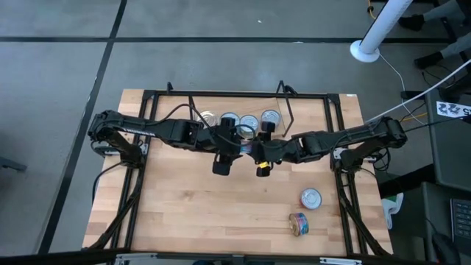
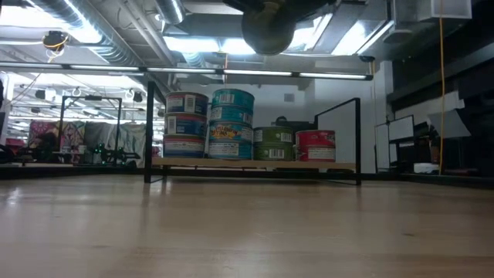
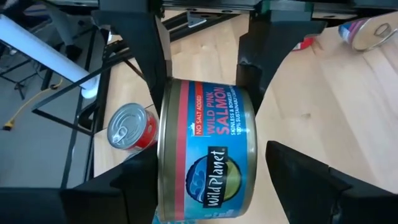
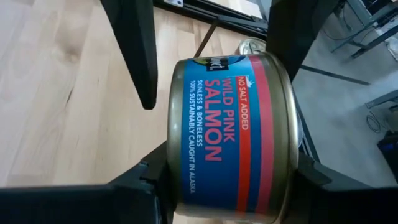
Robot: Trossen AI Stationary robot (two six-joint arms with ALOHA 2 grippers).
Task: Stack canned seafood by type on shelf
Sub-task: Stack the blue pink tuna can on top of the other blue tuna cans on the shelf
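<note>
Above the counter (image 1: pixel 184 213), we see both arms meeting in front of the shelf (image 1: pixel 309 97), while two tins (image 1: pixel 310 198) wait near right. At counter level, four stacks (image 2: pixel 231 123) stand on the shelf. From the left wrist, the left tool (image 3: pixel 205 180) stands wide around the salmon tin (image 3: pixel 208 149), one finger apart from it. From the right wrist, the right tool (image 4: pixel 217 186) clamps this tin (image 4: pixel 230 137). We think the left should close on the tin, and the right keep it still until then.
</note>
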